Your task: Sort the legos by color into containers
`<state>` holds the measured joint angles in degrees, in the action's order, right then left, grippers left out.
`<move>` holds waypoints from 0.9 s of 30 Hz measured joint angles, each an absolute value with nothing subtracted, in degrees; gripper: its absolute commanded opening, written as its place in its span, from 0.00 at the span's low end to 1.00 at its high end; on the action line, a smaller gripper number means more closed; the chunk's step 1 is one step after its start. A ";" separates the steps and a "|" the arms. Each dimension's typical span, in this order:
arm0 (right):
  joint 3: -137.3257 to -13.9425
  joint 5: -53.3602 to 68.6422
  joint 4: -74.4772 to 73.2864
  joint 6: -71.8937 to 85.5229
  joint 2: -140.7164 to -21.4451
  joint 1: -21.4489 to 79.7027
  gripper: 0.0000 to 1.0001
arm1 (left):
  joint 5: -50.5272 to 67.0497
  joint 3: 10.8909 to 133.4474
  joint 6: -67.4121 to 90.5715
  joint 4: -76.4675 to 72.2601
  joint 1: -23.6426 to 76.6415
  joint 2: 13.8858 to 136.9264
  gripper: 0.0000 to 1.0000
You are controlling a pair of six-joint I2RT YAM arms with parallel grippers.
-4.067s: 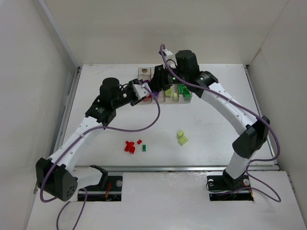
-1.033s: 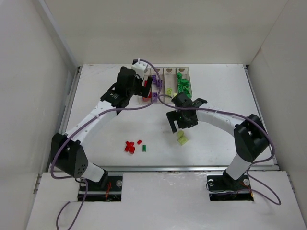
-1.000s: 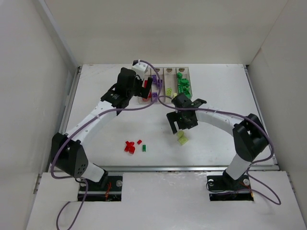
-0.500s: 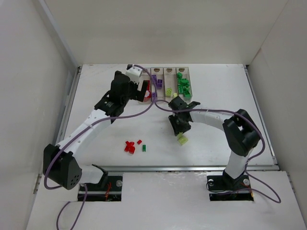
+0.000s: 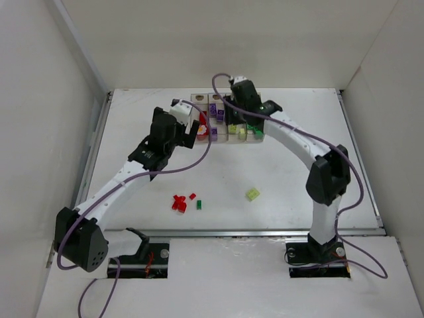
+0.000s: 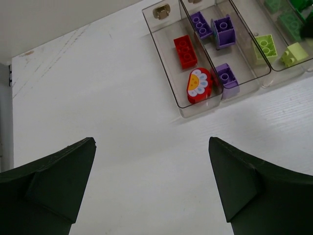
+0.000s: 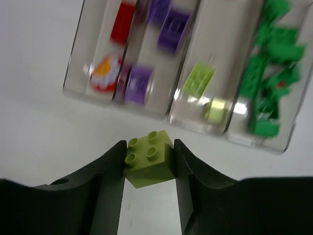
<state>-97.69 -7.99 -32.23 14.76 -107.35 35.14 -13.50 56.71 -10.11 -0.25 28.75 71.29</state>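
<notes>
So the containers (image 6: 168, 73) sit just ahead of the right end effector (image 7: 149, 152), with a lego (image 7: 148, 164) wedged between its fingers. For the left end effector (image 6: 151, 144) they're ahead and off right. Well behind both on the worktop (image 5: 298, 172): a lone lego (image 5: 252, 193) behind the right one, a small cluster (image 5: 180, 202) behind the left.

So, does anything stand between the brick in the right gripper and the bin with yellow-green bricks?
Nothing visible does. The right gripper holds the yellow-green brick close to the third bin, whose top is open.
</notes>
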 measured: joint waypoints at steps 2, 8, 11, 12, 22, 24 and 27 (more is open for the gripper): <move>-106.21 -10.59 -30.48 14.74 -113.03 32.69 0.07 | -14.06 56.21 -10.39 -0.49 28.75 70.06 1.00; -123.04 -14.11 -30.37 14.33 -130.15 26.96 0.49 | -14.50 53.39 -10.72 -1.04 27.05 66.41 1.00; -125.12 -14.48 -31.66 13.76 -135.06 25.50 0.82 | -14.68 52.07 -10.83 -0.91 26.24 65.80 1.00; -125.32 -14.37 -32.16 13.23 -136.03 25.30 0.88 | -14.68 51.94 -10.87 -0.58 26.17 65.80 1.00; -119.63 -12.03 -32.88 10.17 -129.05 25.61 1.00 | -13.65 51.77 -10.92 -0.62 26.17 65.80 1.00; -112.86 -10.52 -33.52 8.88 -121.93 25.89 1.00 | -13.52 51.75 -10.92 -0.67 26.17 65.80 1.00; -101.34 -8.36 -34.50 6.00 -109.86 26.79 1.00 | -13.52 51.31 -10.94 -1.19 26.17 65.80 1.00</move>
<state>-101.34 -8.36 -34.50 6.00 -109.86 26.79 -13.52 51.31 -10.94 -1.19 26.17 65.80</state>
